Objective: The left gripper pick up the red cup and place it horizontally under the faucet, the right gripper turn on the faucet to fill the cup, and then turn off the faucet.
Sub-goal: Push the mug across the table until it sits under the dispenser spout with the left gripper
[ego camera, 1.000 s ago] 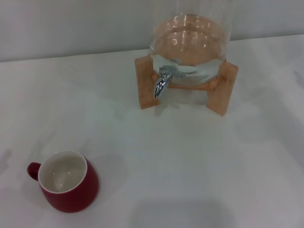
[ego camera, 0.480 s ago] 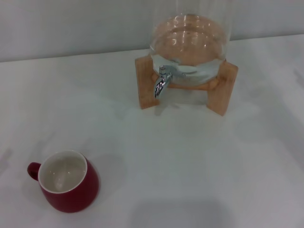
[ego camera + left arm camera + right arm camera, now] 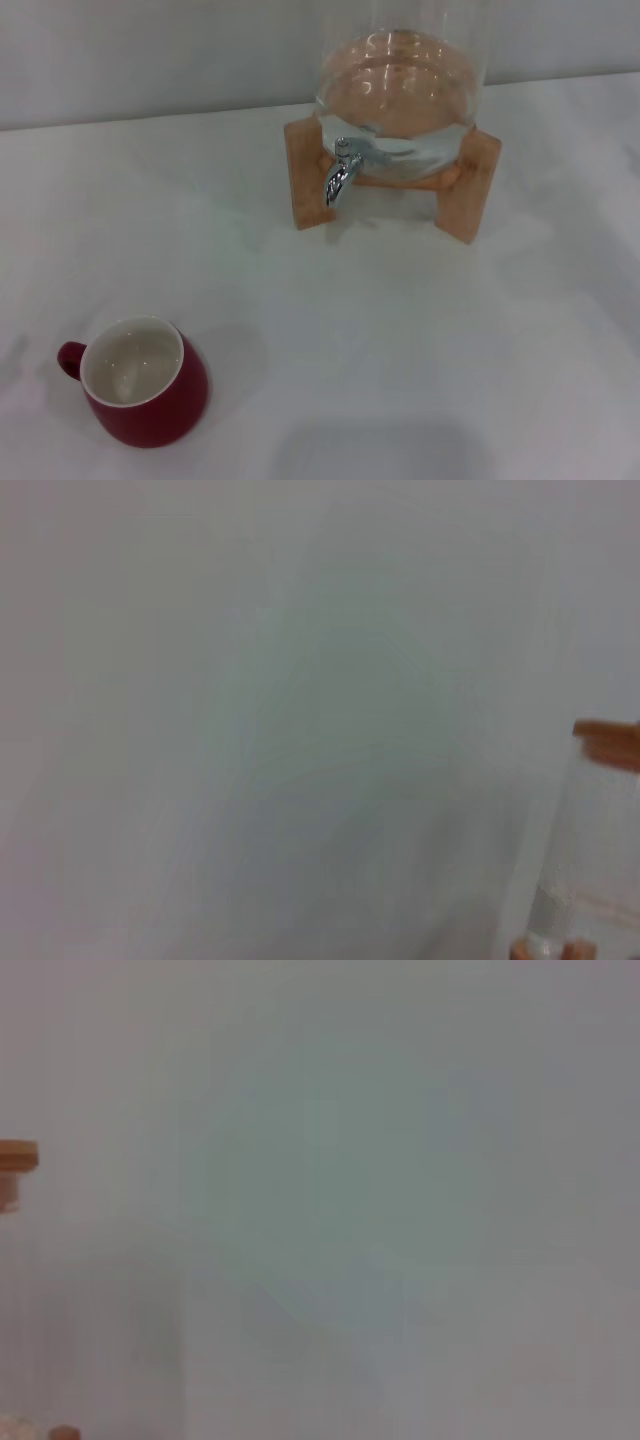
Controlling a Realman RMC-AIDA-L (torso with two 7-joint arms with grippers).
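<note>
Neither arm shows in the head view: no left gripper and no right gripper, no wrist and no fingers anywhere in it. The left wrist view and the right wrist view likewise show none of their own fingers, so whether either gripper is open or closed cannot be told

Glass dispenser jar point(image 3: 400, 80) cut off at the top edge, only a blurred sliver in wrist views.
</note>
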